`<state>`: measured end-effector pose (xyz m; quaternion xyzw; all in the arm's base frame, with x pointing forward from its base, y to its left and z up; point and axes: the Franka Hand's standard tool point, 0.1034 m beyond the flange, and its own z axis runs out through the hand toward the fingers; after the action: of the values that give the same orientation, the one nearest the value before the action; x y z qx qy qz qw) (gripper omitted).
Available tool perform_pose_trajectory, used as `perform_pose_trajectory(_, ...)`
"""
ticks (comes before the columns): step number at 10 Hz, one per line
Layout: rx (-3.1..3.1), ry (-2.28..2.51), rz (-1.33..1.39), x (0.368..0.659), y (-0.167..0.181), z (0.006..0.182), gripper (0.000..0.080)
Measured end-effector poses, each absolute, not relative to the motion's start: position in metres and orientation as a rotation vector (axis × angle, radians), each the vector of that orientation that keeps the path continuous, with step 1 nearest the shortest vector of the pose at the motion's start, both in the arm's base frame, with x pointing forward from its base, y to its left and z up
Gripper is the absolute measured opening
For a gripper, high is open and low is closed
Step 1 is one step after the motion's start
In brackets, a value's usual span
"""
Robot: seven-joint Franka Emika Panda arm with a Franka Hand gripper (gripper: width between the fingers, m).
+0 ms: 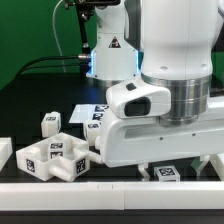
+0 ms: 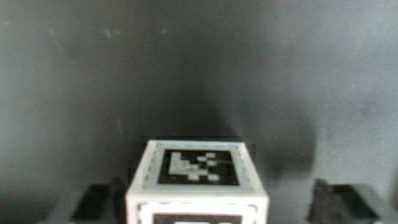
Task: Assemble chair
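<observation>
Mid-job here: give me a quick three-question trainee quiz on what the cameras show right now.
1. True or false: the two-finger gripper straddles a white plastic block with a square tag.
2. The flat smooth table top is: A black, B white, C wooden.
3. Fill in: the loose white tagged chair parts lie on the exterior view's ____.
Key: 1 true; 2 A; 3 left.

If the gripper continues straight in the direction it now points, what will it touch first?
Probably the black table top, as the tagged white chair block sits between the open fingers of the gripper; the fingers themselves would pass beside it toward the black table. Depth is hard to judge.
</observation>
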<state>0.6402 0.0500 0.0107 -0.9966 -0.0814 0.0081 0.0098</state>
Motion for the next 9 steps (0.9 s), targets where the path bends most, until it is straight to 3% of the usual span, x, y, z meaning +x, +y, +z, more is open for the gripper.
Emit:
perform_pose_trajectory(1, -3.111, -0.254, 0.025, 0.64, 0.05, 0.011, 0.0463)
perform_pose_trajectory(2, -3.11, -0.25, 0.026, 0.64, 0.049, 0.013, 0.0279)
perform_pose_trajectory(4, -3.106, -0.218, 0.029, 0.628, 0.039, 0.033, 0.0281)
perform_pose_trajectory(6, -3.074, -0.226, 0.057, 0.594, -0.003, 0.06, 0.0281)
perform_pose_trajectory(7, -3.075, -0.205, 0.065, 0.58, -0.009, 0.064, 0.0281)
perform_pose_trajectory(9, -3.075, -0.198, 0.067, 0.578, -0.009, 0.065, 0.0281)
